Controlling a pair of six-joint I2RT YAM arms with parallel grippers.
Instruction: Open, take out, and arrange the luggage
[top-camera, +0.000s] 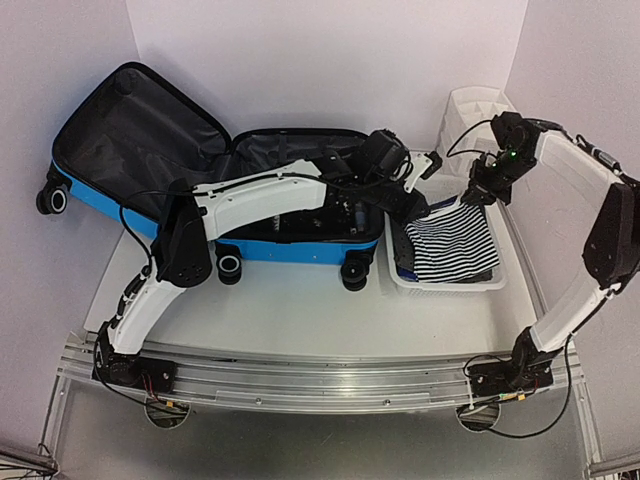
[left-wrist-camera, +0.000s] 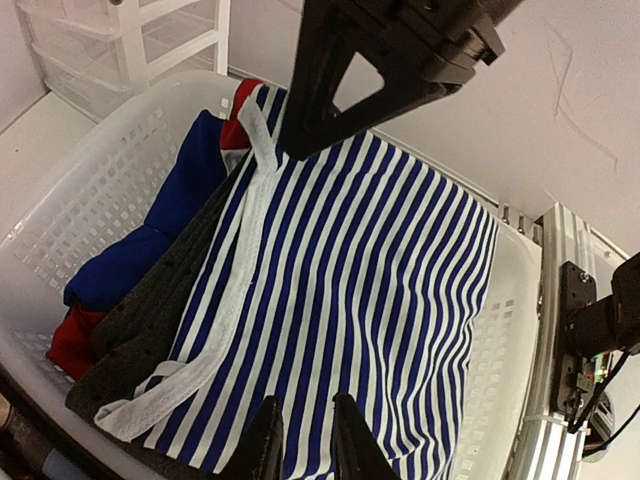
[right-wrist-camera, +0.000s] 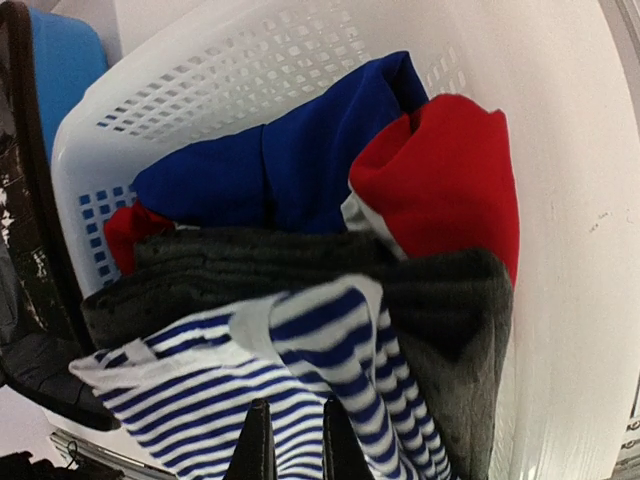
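The luggage (top-camera: 290, 250), a bright blue hard-shell suitcase, lies open at the left. Its grey-lined lid (top-camera: 130, 130) leans back against the wall. My left arm reaches across it to the white mesh basket (top-camera: 450, 283). A blue-and-white striped shirt (top-camera: 452, 240) lies on top of the clothes in the basket. My left gripper (left-wrist-camera: 300, 440) is closed to a narrow gap on the shirt's left edge. My right gripper (right-wrist-camera: 295, 440) pinches a raised fold of the striped shirt (right-wrist-camera: 330, 330) at the collar end. The right gripper also shows in the left wrist view (left-wrist-camera: 300, 145).
Under the shirt lie a dark grey garment (right-wrist-camera: 250, 265), a blue one (right-wrist-camera: 290, 150) and a red one (right-wrist-camera: 440, 170). A white drawer organizer (top-camera: 470, 115) stands behind the basket by the right wall. Dark items remain inside the suitcase base (top-camera: 340, 215).
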